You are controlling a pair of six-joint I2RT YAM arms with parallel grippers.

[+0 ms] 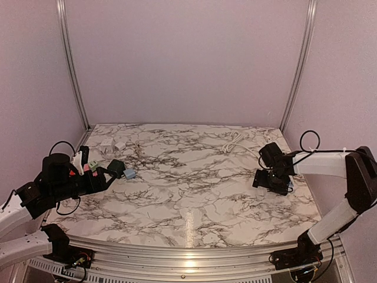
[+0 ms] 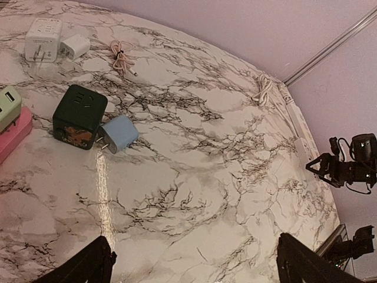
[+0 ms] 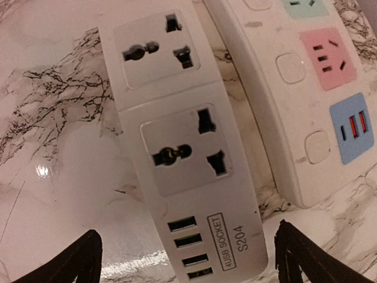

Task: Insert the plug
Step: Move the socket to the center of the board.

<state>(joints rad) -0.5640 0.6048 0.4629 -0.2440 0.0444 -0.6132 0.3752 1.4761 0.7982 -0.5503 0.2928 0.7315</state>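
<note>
The blue plug (image 2: 119, 134) lies on the marble-patterned worktop (image 1: 194, 194) near its left edge, prongs turned toward a dark green cube socket (image 2: 79, 116) just beside it; whether the two touch I cannot tell. At the left edge itself sit a green adapter (image 2: 7, 106) and a pink one (image 2: 15, 132), both cut off by the left wrist view. In the far left corner stand two white pieces side by side, a cube adapter (image 2: 43, 39) and a smaller charger (image 2: 75, 46), with one coiled pink cable (image 2: 121, 56) near them. One white cable (image 2: 263, 88) lies toward the far right corner. Along the right edge lie two white power strips: one (image 3: 177, 135) with two universal sockets and four USB ports, and beside it a second (image 3: 294, 100) with green, pink and blue faces. The left gripper (image 2: 193, 250) hangs over bare marble with its fingers spread wide, holding nothing. The right gripper (image 3: 188, 236) hangs over the USB end of the first strip, fingers likewise wide and empty. Pale lilac walls and aluminium posts enclose the worktop.
</note>
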